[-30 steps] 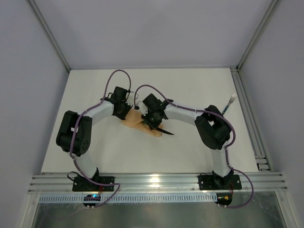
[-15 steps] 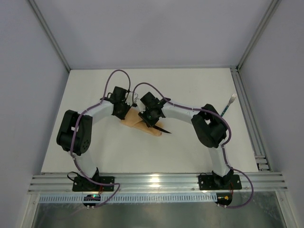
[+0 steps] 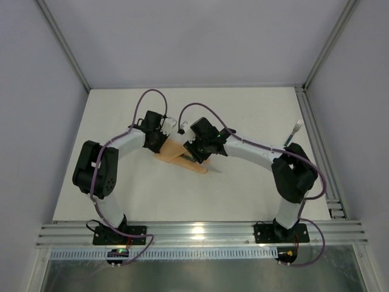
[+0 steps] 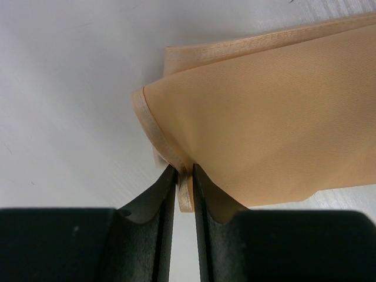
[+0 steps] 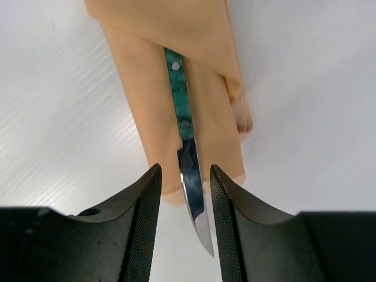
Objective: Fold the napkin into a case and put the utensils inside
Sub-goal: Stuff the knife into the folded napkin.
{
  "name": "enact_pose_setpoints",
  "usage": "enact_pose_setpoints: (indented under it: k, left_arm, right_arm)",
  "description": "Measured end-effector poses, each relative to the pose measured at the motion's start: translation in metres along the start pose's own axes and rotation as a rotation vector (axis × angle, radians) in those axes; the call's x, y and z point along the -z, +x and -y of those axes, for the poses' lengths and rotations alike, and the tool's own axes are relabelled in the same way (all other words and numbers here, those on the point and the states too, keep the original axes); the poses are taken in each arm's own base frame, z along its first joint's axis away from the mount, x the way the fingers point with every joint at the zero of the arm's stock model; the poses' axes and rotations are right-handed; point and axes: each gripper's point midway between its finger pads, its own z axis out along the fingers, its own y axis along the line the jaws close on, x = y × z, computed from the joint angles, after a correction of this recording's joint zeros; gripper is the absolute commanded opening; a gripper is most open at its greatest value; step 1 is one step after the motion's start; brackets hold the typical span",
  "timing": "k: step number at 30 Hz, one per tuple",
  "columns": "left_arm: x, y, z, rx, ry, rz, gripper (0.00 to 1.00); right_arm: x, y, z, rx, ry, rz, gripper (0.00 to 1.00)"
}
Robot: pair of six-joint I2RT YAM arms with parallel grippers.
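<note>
The peach-orange napkin (image 3: pixel 173 151) lies folded into a narrow case mid-table. My left gripper (image 3: pixel 163 145) is shut on its hemmed edge (image 4: pixel 183 188) and lifts a flap of the cloth (image 4: pixel 264 117). The knife (image 5: pixel 191 170) lies along the case (image 5: pixel 141 88). Its teal handle (image 5: pixel 178 94) is tucked under a fold and its silver blade sticks out past the near end. My right gripper (image 5: pixel 185 170) is open, with a finger on each side of the blade and not touching it; it also shows in the top view (image 3: pixel 196 155). The fork (image 3: pixel 294 129) lies at the far right.
An aluminium rail (image 3: pixel 317 143) runs along the table's right edge, just beyond the fork. A front rail (image 3: pixel 200 231) carries both arm bases. Grey enclosure walls stand on the left, back and right.
The knife sticks out of the case about as far as before. My right arm's elbow has swung to the right. My left gripper has held still on the napkin.
</note>
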Motion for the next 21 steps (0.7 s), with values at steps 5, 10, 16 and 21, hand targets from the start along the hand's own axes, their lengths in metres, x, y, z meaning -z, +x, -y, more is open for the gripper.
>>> enact_pose_setpoints:
  k: [5, 10, 16, 21]
  left_arm:
    - [0.000, 0.001, 0.000, 0.000, 0.002, -0.001, 0.19]
    - [-0.001, 0.002, 0.001, -0.001, 0.005, -0.004, 0.19]
    - [-0.001, 0.004, 0.002, -0.001, 0.007, -0.008, 0.19]
    - [-0.001, 0.004, 0.002, -0.001, 0.009, -0.007, 0.19]
  right_arm:
    - [0.057, 0.014, 0.010, -0.041, 0.101, 0.092, 0.36]
    - [0.062, 0.076, 0.017, -0.096, 0.155, 0.011, 0.36]
    - [0.042, 0.129, 0.022, -0.178, 0.110, -0.128, 0.36]
    - [0.037, 0.134, 0.023, -0.219, 0.066, -0.146, 0.36]
